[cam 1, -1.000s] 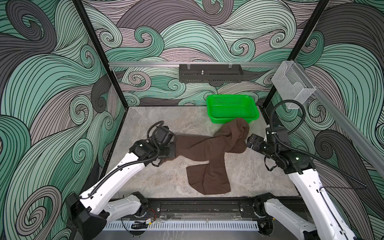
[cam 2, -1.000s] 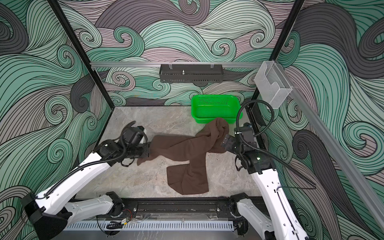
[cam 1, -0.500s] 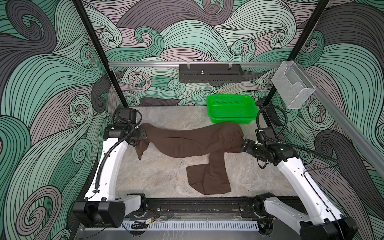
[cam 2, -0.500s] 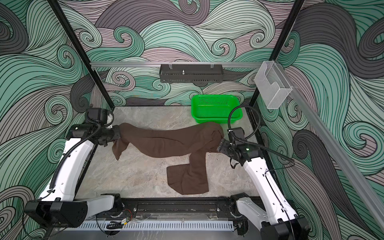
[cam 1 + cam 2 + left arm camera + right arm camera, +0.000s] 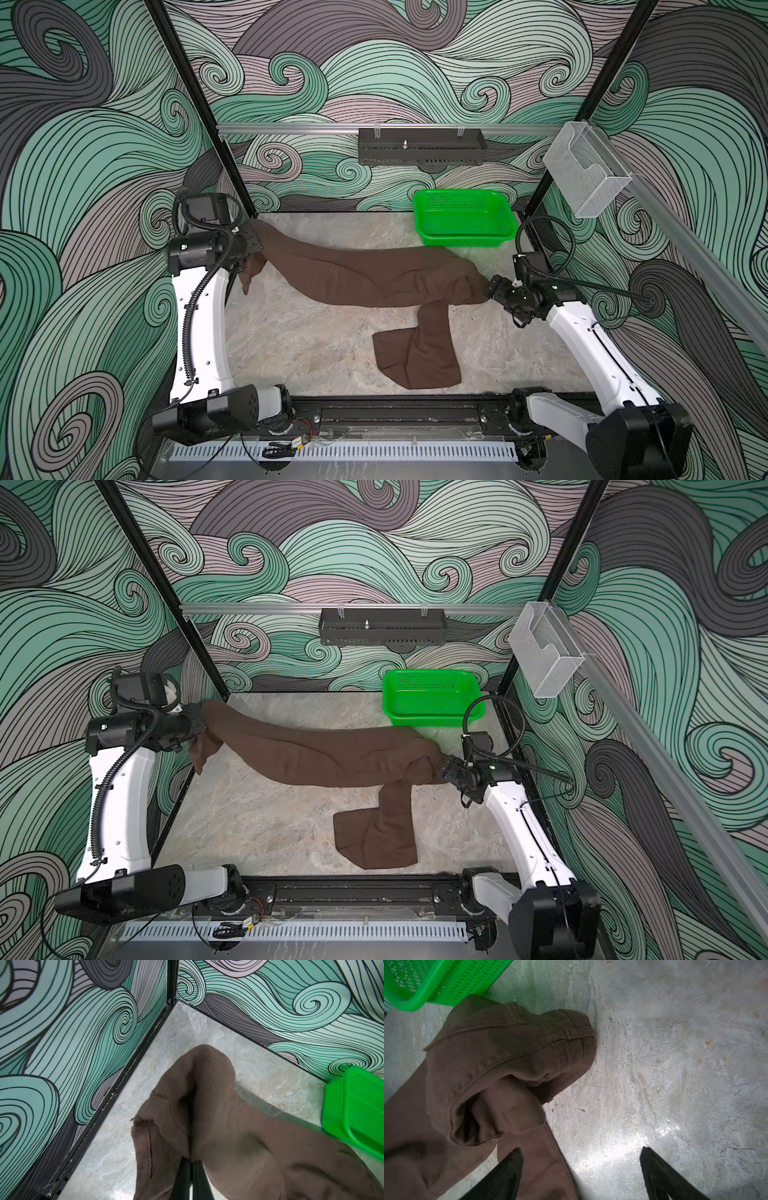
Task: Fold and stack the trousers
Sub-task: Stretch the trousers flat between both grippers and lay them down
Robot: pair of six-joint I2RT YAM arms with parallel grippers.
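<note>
trousers (image 5: 365, 274) stretched across tabletop (image 5: 291, 340), second leg trailing toward front; left end effector (image 5: 190, 1162) clenched on one leg end near far-left corner; right end effector (image 5: 581, 1151) released, jaws apart beside waistband, near green basket (image 5: 461, 240).

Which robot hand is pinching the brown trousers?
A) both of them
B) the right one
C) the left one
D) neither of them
C: the left gripper is shut tight on a bunch of the trousers, while the right gripper stands wide open next to them and pinches nothing.
</note>
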